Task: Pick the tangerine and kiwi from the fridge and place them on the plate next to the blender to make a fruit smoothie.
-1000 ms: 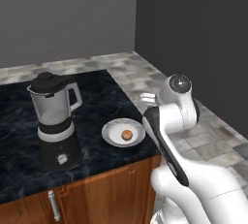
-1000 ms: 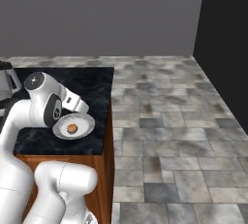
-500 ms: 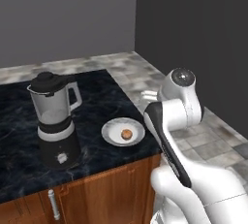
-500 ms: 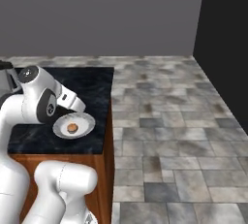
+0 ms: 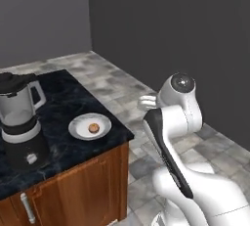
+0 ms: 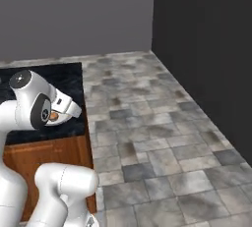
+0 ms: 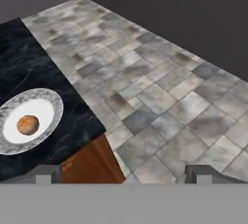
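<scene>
The tangerine (image 7: 27, 124) lies in the middle of the small white-grey plate (image 7: 52, 104) on the black marble counter. In the left base view the tangerine (image 5: 93, 128) and plate (image 5: 77, 125) sit near the counter's right corner, and the blender (image 5: 19, 117) stands just left of them. My gripper (image 7: 124, 174) hangs open past the counter's edge over the tiled floor, to the right of the plate, with nothing between its fingers. Its white hand (image 5: 145, 102) shows beside the counter corner. The kiwi and the fridge are out of view.
The black counter (image 5: 58, 90) rests on a wooden cabinet (image 5: 88, 181) with a metal handle. Grey stone tiles (image 6: 157, 123) spread to the right up to dark walls. My own arm (image 6: 34, 108) stands close in front of the counter's corner.
The whole picture has shifted, so the base has moved; the counter now lies further left. My hand has been carried along with the base, further right of the plate. The tangerine stays on the plate.
</scene>
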### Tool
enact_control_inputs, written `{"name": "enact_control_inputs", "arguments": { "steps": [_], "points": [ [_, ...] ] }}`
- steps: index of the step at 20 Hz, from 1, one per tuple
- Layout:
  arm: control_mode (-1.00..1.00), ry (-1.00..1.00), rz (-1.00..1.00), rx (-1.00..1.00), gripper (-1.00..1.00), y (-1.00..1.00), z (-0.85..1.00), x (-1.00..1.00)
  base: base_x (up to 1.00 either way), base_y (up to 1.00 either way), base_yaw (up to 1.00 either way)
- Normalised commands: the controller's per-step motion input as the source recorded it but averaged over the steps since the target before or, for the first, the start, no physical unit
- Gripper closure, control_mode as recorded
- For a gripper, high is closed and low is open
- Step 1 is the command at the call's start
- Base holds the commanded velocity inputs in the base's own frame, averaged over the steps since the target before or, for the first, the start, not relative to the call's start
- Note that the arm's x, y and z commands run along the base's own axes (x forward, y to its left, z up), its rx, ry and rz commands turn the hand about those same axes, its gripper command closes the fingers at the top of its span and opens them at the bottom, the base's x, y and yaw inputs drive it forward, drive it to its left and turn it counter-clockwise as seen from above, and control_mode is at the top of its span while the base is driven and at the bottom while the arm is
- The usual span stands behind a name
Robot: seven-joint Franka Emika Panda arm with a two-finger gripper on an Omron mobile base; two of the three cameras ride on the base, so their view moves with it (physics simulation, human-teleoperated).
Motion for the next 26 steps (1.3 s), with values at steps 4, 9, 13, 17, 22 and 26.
{"name": "enact_control_inputs", "arguments": {
  "steps": [4,9,13,17,22,26],
  "points": [
    [1.00,0.00,0.00,0.00,-1.00,0.00,0.00,0.00,-0.10,-0.12,-0.69],
    [1.00,0.00,0.00,0.00,-1.00,0.00,0.00,0.00,-0.07,-0.02,-0.75],
    [1.00,0.00,0.00,0.00,-1.00,0.00,0.00,0.00,-0.15,0.00,-0.80],
    [1.00,0.00,0.00,0.00,-1.00,0.00,0.00,0.00,-0.21,0.00,-0.83],
    [1.00,0.00,0.00,0.00,-1.00,0.00,0.00,0.00,-0.14,0.00,-0.81],
    [1.00,0.00,0.00,0.00,-1.00,0.00,0.00,0.00,-0.14,0.00,-0.80]
  ]
}}
